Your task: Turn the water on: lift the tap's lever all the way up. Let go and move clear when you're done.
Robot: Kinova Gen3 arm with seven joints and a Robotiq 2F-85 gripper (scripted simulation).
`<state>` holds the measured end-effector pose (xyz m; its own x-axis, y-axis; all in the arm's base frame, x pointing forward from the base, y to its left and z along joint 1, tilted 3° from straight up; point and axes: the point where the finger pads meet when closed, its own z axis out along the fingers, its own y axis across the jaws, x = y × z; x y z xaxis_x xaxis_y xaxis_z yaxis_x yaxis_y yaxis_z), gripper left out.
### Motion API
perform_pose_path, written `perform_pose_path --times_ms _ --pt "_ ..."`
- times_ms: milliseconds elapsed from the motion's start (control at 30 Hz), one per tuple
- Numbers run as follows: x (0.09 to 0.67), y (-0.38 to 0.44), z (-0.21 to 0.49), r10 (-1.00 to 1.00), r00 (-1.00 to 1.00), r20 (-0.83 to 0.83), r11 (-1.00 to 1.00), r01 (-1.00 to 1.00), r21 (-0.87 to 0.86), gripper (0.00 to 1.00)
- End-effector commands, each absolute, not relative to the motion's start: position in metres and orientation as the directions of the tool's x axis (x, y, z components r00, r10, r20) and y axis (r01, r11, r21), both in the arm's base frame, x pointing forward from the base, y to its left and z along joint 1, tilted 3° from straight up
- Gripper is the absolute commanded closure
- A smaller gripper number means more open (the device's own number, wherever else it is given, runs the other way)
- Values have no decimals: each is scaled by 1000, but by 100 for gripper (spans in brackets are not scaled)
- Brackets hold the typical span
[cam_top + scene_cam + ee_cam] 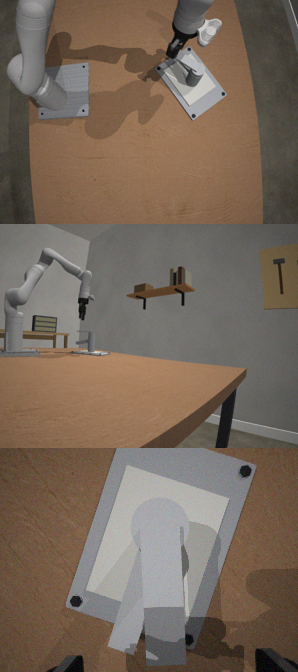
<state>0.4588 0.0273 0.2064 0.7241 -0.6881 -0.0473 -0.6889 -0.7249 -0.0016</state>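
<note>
The grey tap (pixel 194 77) (pixel 91 340) (pixel 159 523) stands upright on a grey mounting plate (pixel 206 102) (pixel 99 353) (pixel 100 605) on the wooden table. Its flat lever (pixel 183 60) (pixel 83 331) (pixel 162 593) lies about level on top of the body, with the spout (pixel 81 342) (pixel 125 623) lower down, pointing nearly the same way. My gripper (pixel 172 53) (pixel 82 314) (pixel 170 664) is open and empty. It points down and hangs well above the lever's free end, clear of it. Only its two fingertips show at the bottom corners of the wrist view.
The arm's base plate (pixel 73 80) (pixel 19 353) sits on the table to the left of the tap. A wall shelf (pixel 160 291) with boxes and a side table (pixel 42 334) with a drawer box stand behind, away from the table.
</note>
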Motion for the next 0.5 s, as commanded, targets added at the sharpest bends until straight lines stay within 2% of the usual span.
perform_pose_path --times_ms 0,33,467 --pt "458 30 209 -699 714 -48 -714 -700 -13 0" --pt "458 31 209 -696 716 -48 -716 -698 -13 90" --pt "458 31 208 -695 717 -48 -717 -697 -12 90"
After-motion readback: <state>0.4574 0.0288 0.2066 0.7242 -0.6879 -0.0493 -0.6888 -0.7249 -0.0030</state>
